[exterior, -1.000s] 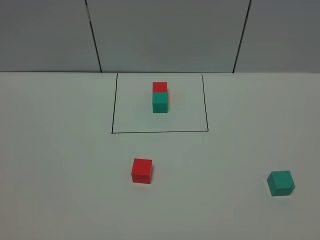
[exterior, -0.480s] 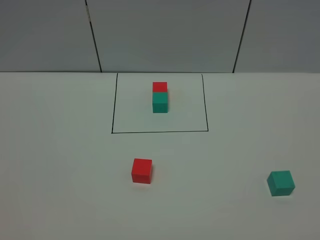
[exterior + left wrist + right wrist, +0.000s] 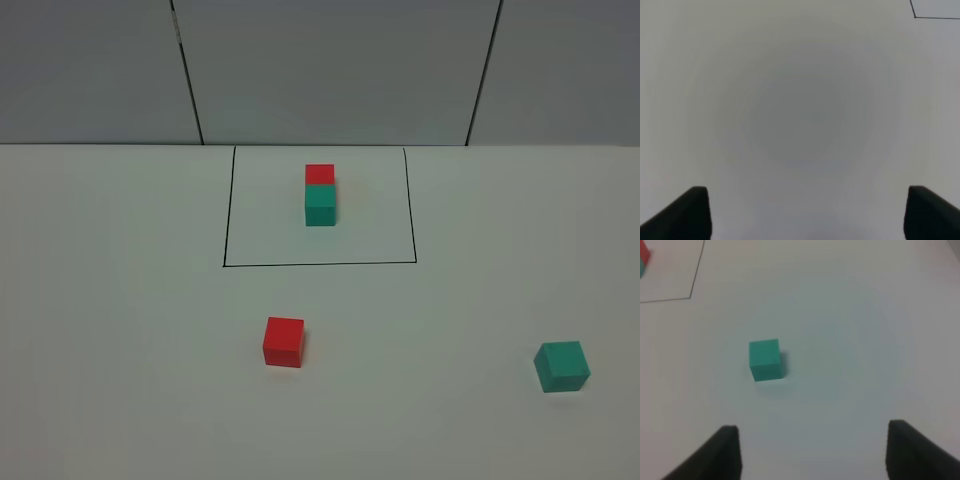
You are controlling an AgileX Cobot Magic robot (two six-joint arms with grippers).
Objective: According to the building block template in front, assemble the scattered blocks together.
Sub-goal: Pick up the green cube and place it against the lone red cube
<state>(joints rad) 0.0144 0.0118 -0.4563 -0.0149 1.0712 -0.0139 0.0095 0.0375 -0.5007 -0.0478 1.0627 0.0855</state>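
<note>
The template [image 3: 320, 195], a red cube joined to a teal cube, stands inside a black drawn rectangle [image 3: 320, 264] at the back of the table. Of the scattered blocks, the loose red cube [image 3: 284, 341] lies in front of the rectangle and the loose teal cube [image 3: 561, 366] lies at the near right. Neither arm shows in the high view. My left gripper [image 3: 807, 210] is open over bare table, with only a corner of the rectangle [image 3: 915, 16] in its view. My right gripper [image 3: 812, 452] is open with nothing between its fingers, and the teal cube [image 3: 764, 359] lies ahead of it.
A white table [image 3: 120, 300] spreads under everything. Grey wall panels [image 3: 330, 70] rise behind its far edge. The template's edge [image 3: 643, 259] shows at a corner of the right wrist view.
</note>
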